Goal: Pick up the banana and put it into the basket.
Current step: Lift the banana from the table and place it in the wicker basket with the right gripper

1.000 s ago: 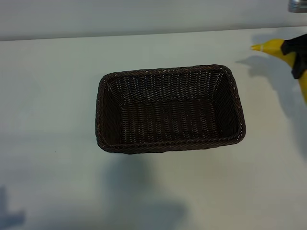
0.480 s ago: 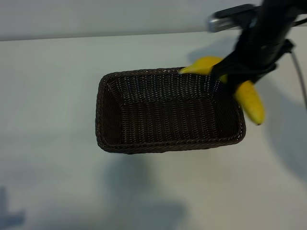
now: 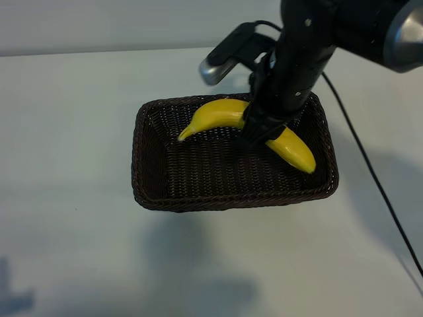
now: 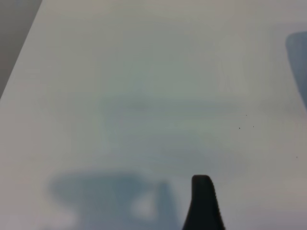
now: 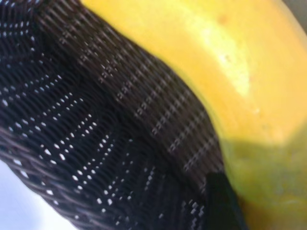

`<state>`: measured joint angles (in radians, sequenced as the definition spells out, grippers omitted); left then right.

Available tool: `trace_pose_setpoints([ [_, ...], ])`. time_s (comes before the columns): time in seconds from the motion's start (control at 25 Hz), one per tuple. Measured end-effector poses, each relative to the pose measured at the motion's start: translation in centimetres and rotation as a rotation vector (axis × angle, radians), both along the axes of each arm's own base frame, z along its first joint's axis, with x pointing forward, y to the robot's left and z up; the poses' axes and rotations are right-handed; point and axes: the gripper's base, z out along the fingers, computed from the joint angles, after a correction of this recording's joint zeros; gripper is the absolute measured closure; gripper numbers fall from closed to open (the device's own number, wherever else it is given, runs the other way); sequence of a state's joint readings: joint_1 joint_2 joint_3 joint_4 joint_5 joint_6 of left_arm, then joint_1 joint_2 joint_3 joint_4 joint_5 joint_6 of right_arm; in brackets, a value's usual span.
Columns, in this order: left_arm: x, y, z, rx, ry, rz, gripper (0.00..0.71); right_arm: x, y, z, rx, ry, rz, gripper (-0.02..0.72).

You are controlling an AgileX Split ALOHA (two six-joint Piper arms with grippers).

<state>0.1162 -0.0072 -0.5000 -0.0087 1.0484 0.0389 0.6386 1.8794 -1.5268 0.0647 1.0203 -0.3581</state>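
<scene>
- The pale surface (image 3: 73, 132) carries the basket (image 3: 152, 178) at its middle; a black cable (image 3: 370, 172) trails across the surface past the basket's right end.
- The right arm reaches down from the far right, its bulk hiding part of the basket's far rim.
- The right pincer (image 3: 259, 135) is clamped around the middle of the banana (image 3: 215, 115), which hangs over the basket's far half, stem end pointing left.
- The left pincer (image 4: 204, 201) hovers over bare surface, its fingers spread and holding nothing.

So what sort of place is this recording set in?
Probably a lab test bench: a bare white table, one dark brown woven wicker basket, and a black robot arm whose right gripper holds a curved yellow banana over it.
</scene>
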Motion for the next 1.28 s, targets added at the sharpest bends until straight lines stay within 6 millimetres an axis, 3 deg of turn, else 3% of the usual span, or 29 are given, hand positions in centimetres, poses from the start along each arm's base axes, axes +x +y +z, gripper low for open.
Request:
trace_pose_setpoints([
  [0.2,0.0,0.0,0.0,0.0,0.0,0.0,0.168,-0.3,1.4,0.2,0.011,-0.096,0.158,0.283],
  [0.48,0.0,0.0,0.0,0.0,0.0,0.0,0.168,0.0,1.7,0.1,0.027,-0.126,0.168,0.283],
  [0.6,0.0,0.0,0.0,0.0,0.0,0.0,0.168,0.4,2.0,-1.0,0.014,-0.108,0.169,0.283],
  [0.92,0.0,0.0,0.0,0.0,0.0,0.0,0.168,1.6,2.9,-6.8,-0.048,-0.018,0.171,0.283],
  [1.28,0.0,0.0,0.0,0.0,0.0,0.0,0.168,1.7,3.0,-7.4,-0.053,-0.011,0.171,0.283],
])
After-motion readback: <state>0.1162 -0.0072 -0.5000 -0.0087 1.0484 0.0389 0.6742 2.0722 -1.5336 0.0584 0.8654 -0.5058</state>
